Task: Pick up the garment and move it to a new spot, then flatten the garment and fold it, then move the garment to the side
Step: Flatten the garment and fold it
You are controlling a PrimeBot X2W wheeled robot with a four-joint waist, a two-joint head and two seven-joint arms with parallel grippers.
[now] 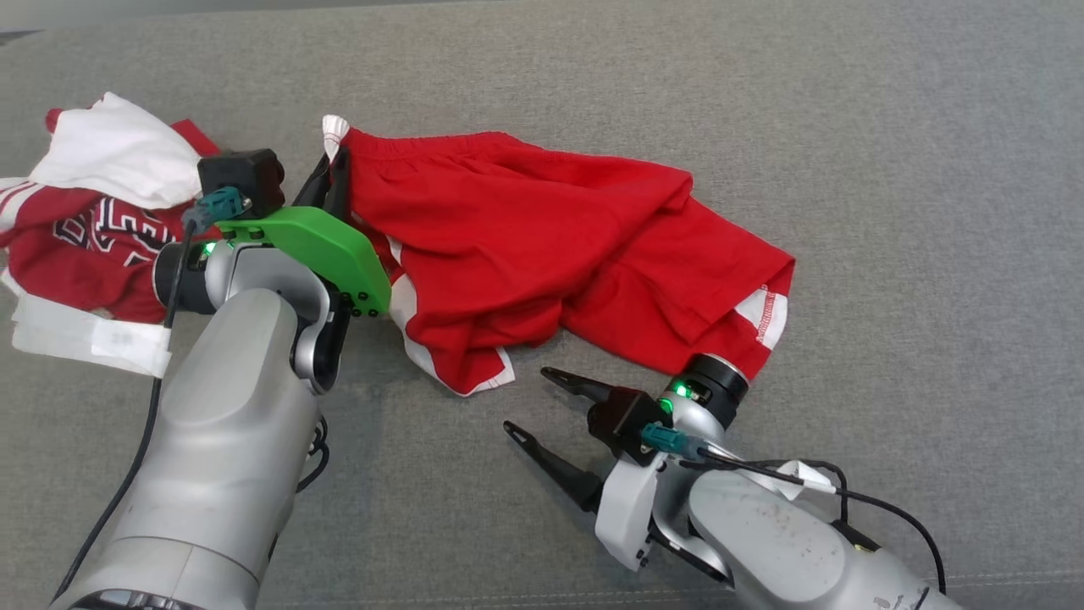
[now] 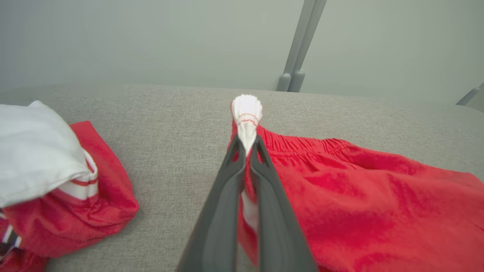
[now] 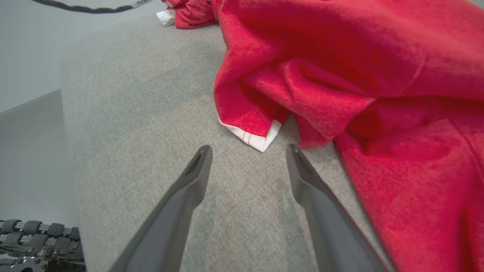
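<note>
Left gripper (image 2: 246,142) pinches garment (image 1: 542,246) corner (white) | long axis left-right

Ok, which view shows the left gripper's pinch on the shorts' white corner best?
Left wrist view: the left gripper is shut on the white corner, close up. The head view has it small, above the green mount. The right wrist view gives a lower hem of the shorts.

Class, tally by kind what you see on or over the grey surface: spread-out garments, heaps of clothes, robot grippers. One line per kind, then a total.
Red shorts: 1
Heap of red and white clothes: 1
Grippers: 2 (left gripper, right gripper)
Total: 4
</note>
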